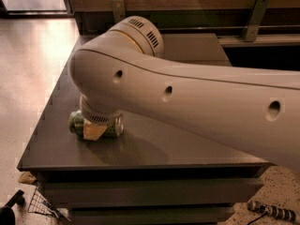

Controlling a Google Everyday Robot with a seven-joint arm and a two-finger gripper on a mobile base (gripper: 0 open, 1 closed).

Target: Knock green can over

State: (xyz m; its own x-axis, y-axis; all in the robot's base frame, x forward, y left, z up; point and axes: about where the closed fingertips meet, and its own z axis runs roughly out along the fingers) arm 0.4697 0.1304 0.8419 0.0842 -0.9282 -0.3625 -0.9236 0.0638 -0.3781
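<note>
The green can (75,122) lies on its side near the left front part of the dark grey table (154,149). My gripper (95,129) comes down at a slant from the big white arm (187,102) and sits right at the can, covering its middle. Only the can's two ends show on either side of the gripper. The arm fills the middle and right of the camera view and hides the table behind it.
The table's left edge (44,121) and front edge (140,165) are close to the can. A wire basket (44,204) sits on the floor at bottom left and a cable end (274,211) at bottom right. A wooden wall with metal brackets (255,13) runs along the back.
</note>
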